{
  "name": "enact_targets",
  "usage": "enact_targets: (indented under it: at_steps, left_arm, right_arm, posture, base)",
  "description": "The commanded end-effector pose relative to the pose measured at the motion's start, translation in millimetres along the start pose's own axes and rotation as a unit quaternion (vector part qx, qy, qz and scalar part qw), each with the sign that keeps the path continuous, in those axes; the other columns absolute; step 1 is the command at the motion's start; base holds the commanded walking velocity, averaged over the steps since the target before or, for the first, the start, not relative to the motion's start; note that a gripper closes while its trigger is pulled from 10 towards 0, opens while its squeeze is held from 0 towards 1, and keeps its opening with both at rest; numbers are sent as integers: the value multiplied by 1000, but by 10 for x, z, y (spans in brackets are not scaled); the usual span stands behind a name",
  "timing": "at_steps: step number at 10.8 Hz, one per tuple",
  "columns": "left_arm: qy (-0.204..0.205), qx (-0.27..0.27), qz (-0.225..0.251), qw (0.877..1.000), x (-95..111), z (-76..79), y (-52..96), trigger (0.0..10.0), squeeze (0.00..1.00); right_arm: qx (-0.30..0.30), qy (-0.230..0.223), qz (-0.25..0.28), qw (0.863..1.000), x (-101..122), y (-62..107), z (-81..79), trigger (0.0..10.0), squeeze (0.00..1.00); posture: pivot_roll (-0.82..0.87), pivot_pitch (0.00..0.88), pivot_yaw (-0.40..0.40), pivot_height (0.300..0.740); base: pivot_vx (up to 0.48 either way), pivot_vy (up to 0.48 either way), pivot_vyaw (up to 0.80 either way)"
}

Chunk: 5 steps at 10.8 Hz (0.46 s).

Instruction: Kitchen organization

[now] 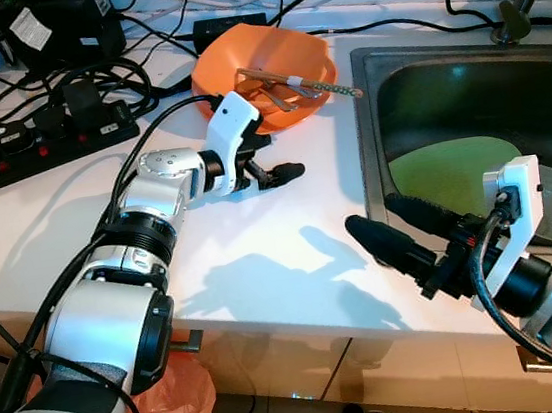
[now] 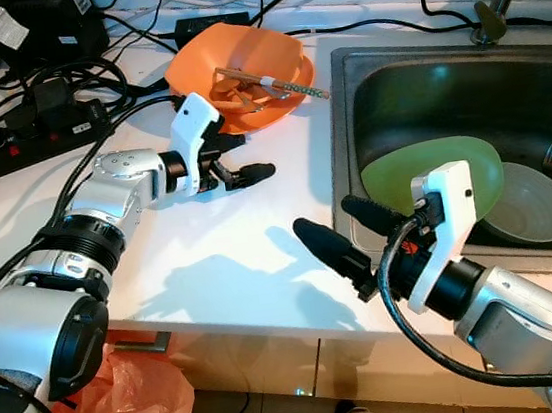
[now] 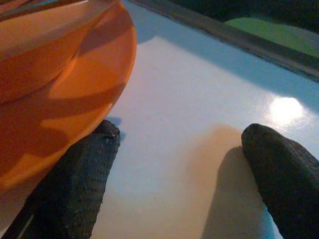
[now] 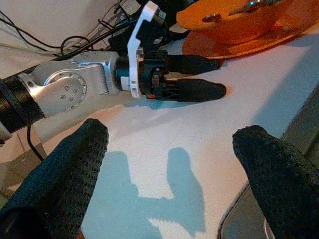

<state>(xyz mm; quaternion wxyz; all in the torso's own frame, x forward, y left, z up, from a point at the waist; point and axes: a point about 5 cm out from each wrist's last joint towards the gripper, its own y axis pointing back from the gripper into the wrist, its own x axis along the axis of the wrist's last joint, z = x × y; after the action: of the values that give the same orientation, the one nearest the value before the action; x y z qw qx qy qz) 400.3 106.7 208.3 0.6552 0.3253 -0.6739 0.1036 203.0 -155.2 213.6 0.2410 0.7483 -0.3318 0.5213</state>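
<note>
Left gripper [image 1: 274, 169]: released, on surface [image 1: 261, 249], just beside orange bowl [image 1: 258, 63] | Right gripper [image 1: 388, 228]: released, near sink [image 1: 373, 134] edge

Left tool [image 1: 273, 163] and right tool [image 1: 391, 227], both fingers spread apart.

- My 2 arms [image 1: 118, 316] are silver with black joint rings.
- White wrist brackets [image 2: 448, 215].
- Black cables [image 2: 410, 311] loop alongside.
- My fingers [image 4: 65, 174] are black and dimpled.
</note>
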Motion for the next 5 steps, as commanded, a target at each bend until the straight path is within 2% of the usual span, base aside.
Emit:
enact_targets:
  at_steps: [1, 5]
  left_arm:
    - [-8, 3, 25, 1000, 190, -64, 56, 10000, 0]
    - [-3, -64, 35, 997, 303, -4, 98, 10000, 0]
  right_arm:
    - [-3, 2, 2, 1000, 5, -1, 10, 10000, 0]
    - [1, 0, 2, 1000, -12, -26, 19, 10000, 0]
  posture:
    - [-161, 159, 19, 740]
    - [-151, 150, 19, 740]
  base:
    - [0, 0, 0]
    - [0, 0, 0]
